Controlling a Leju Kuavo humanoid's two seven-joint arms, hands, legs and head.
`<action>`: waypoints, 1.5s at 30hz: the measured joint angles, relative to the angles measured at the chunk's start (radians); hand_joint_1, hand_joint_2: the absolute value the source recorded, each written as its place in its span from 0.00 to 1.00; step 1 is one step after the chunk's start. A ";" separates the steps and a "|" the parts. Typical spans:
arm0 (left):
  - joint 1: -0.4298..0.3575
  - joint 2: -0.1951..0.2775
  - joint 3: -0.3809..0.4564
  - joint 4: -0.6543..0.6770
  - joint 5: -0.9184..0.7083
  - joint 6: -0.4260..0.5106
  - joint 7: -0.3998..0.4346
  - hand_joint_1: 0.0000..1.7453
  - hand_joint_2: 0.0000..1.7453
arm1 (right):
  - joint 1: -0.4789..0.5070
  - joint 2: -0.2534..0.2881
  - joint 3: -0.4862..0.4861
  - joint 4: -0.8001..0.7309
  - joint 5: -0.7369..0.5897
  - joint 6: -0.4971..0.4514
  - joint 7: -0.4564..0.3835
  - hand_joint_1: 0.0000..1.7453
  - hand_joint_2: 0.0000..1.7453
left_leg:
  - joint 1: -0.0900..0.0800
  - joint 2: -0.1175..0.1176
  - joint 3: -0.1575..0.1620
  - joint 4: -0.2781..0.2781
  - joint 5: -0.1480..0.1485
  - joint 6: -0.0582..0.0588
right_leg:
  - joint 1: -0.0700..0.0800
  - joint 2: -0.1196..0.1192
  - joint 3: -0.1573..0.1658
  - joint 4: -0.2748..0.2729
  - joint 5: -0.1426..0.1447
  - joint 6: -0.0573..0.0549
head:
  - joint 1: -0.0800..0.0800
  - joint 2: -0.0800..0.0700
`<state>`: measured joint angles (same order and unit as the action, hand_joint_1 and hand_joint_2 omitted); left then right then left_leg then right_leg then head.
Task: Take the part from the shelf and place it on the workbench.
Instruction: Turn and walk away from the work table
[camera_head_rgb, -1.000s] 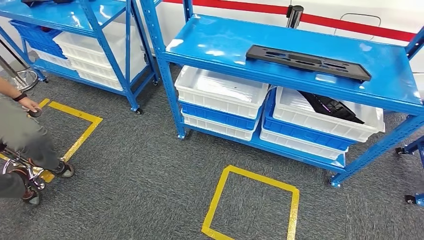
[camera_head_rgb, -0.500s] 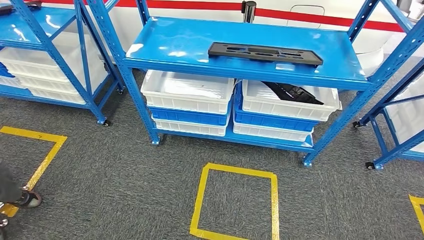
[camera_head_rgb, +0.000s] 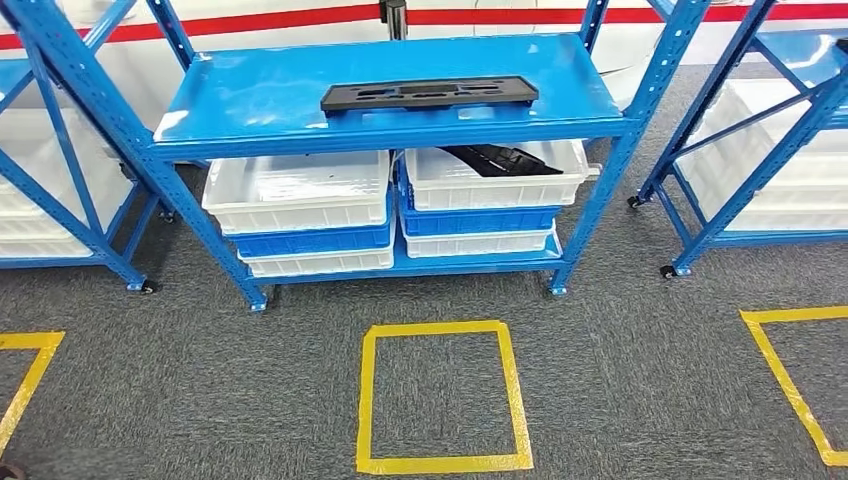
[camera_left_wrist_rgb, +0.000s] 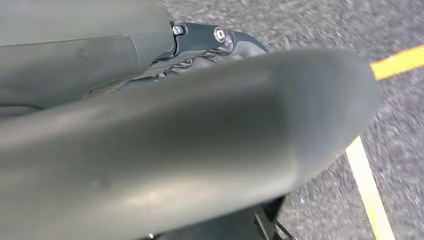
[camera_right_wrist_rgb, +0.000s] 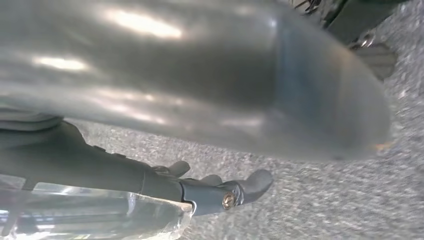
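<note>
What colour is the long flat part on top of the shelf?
The part is black, clearest in the head view.

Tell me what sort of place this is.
Probably a factory or warehouse parts area: blue steel shelf on casters, stacked white bins, a black part on top, yellow floor square on grey carpet.

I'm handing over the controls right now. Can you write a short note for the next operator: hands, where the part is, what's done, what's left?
Hands: left hand and right hand both hang over the grey carpet and hold nothing; whether the fingers are open or curled is unclear.
Part: the flat black slotted part lies on the top board of the blue shelf straight ahead, untouched. Another black part sits in the upper right white bin below.
Floor: a yellow tape square lies in front of the shelf.
Done: nothing picked.
Left: approach, grasp the part, carry it to the workbench.
</note>
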<state>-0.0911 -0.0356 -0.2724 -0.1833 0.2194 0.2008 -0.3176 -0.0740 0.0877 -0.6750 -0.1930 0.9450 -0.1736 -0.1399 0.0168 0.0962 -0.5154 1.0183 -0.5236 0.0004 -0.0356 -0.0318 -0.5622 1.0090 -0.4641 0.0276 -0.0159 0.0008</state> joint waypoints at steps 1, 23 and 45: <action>0.000 0.000 0.000 0.000 0.000 0.000 0.003 0.00 0.00 | -0.001 0.000 0.000 0.000 0.001 0.001 0.000 0.00 0.00 | 0.004 -0.033 -0.016 0.039 -0.030 -0.005 | -0.002 0.011 -0.001 -0.001 0.004 -0.008 | -0.001 0.000; 0.009 0.002 0.000 0.002 -0.007 -0.004 0.060 0.00 0.00 | 0.001 0.009 0.008 0.000 0.059 0.037 0.056 0.00 0.00 | -0.002 -0.081 0.003 -0.029 0.028 0.041 | 0.007 0.033 -0.076 0.129 -0.035 0.032 | 0.010 0.000; 0.004 0.014 0.000 0.002 -0.009 0.000 0.073 0.00 0.00 | -0.002 0.020 0.022 0.001 0.075 0.055 0.073 0.00 0.00 | -0.022 -0.095 -0.047 -0.028 0.062 0.073 | 0.036 0.048 0.057 0.029 -0.049 -0.005 | 0.004 0.000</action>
<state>-0.0872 -0.0220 -0.2727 -0.1810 0.2104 0.2007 -0.2443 -0.0756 0.1075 -0.6532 -0.1923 1.0199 -0.1190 -0.0670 -0.0052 0.0009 -0.5624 0.9908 -0.4615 0.0737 0.0002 0.0165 -0.5049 1.0379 -0.5127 0.0226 -0.0119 0.0007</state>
